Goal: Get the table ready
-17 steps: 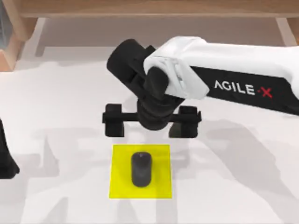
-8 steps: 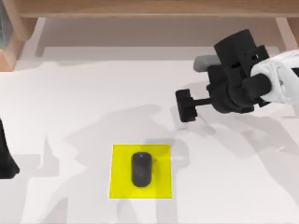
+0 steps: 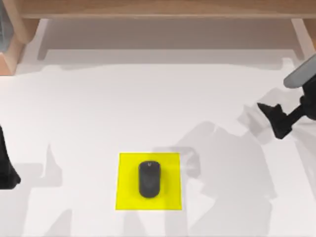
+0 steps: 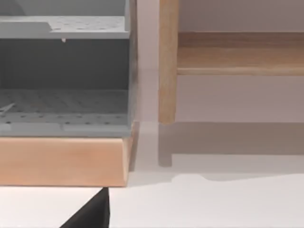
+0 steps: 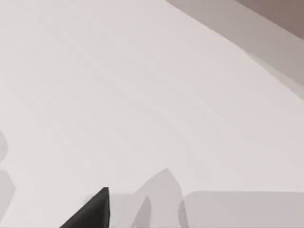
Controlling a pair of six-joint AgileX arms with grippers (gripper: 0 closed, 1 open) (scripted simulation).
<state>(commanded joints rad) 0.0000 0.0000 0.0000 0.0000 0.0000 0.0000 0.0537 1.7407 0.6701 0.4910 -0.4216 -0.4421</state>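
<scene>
the large flat plain white tabletop (image 3: 148, 108) spans the top view, its long axis running left to right; taking the small yellow square mat (image 3: 170, 197) as the landmark, the tabletop lies under it and spreads away from it on every side; the mat sits near the tabletop's front edge, about midway between left and right; a dark rounded computer mouse (image 3: 149, 178) rests on the middle of the mat, its long axis pointing front to back, toward the light wooden shelf (image 3: 158, 10) that stands along the tabletop's far edge, well beyond the mat.

the right gripper (image 3: 277, 121) hangs at the tabletop's right edge, well to the right of the mat and somewhat farther back; one dark finger (image 3: 274, 117) shows there, and how far the fingers are parted cannot be told; nothing is seen in its hold; the left arm (image 3: 6, 165) is parked at the tabletop's left edge, well to the left of the mat, its fingers' spread likewise not to be told.

bare white surface lies open between the mat and the shelf, and between the mat and both side edges.
</scene>
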